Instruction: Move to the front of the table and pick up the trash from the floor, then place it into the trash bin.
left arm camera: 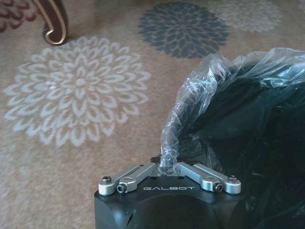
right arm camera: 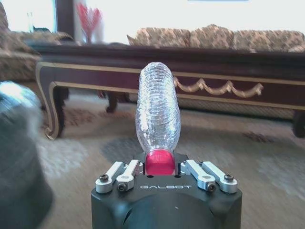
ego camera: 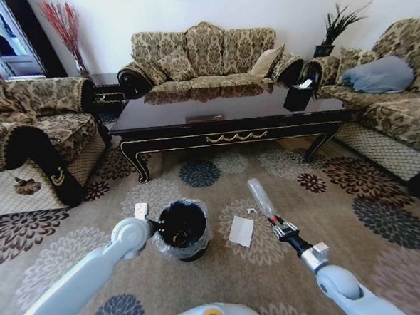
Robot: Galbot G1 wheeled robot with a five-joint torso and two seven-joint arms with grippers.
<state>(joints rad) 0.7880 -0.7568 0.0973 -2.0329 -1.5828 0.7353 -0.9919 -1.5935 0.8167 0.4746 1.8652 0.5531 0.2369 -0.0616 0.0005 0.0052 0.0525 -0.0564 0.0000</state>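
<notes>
Right gripper (right arm camera: pixel 160 164) is closed on the red cap end of a clear plastic bottle (right arm camera: pixel 157 112), whose long axis runs straight out from the jaws, base pointing toward the table (right arm camera: pixel 143 71). From the head view the bottle (ego camera: pixel 261 196) angles up and away above the floor (ego camera: pixel 356 213). Left gripper (left arm camera: pixel 167 168) is pinched shut on the crinkled plastic liner at the rim of the trash bin (ego camera: pixel 181 231), which stands upright on the flowered carpet. A flat white paper piece (ego camera: pixel 241 230) lies on the carpet between the bin and the right arm, with a tiny pale bit (ego camera: pixel 252 211) just beyond it. Open carpet stretches between the bin and the dark table. Patterned sofas (ego camera: pixel 204 54) ring the table on three sides.
</notes>
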